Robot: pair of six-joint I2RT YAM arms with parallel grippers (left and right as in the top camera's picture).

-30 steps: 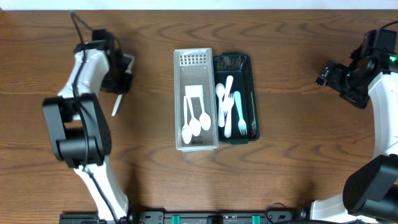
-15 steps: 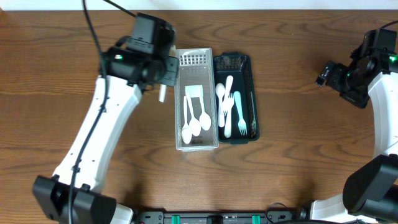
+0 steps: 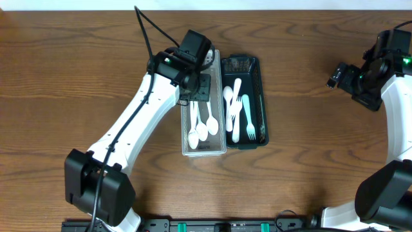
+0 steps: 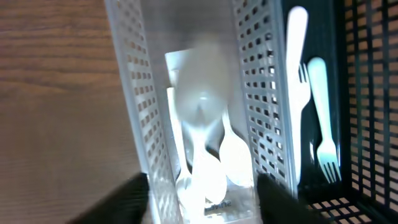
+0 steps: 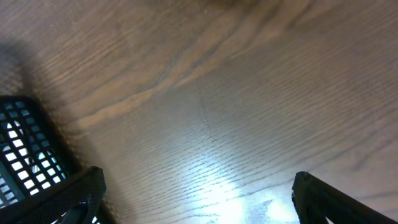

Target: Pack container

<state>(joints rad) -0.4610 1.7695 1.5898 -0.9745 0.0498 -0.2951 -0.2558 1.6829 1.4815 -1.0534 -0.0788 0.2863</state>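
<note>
Note the left arm (image 3: 148, 109) swung in from the left side of the table (image 3: 309, 180) since a second ago, now reaching over the far end of the white bin (image 3: 186, 138). Find no change at the right arm (image 3: 393, 109), parked well apart at the right edge.

Locate the black bin (image 3: 262, 96) touching the white bin's right wall, both with long axes running away from the robot. Read white spoons (image 3: 203, 129) in the white bin, forks (image 3: 243, 122) in the black.

Place the left gripper (image 3: 201, 87) directly above the white bin, clear of its walls. In the left wrist view, see its fingers (image 4: 134, 199) blurred and spread wider than the spoon (image 4: 199, 109) between them, with no contact visible. Judge the spoon released or nearly so, lying along the bin's long axis. Read the right gripper (image 5: 199, 193) as spread wide and empty, over bare wood.

Treat the left arm as the nearer for any further spoon. Expect ample sideways clearance above the perforated walls; withdraw upward into open room.
</note>
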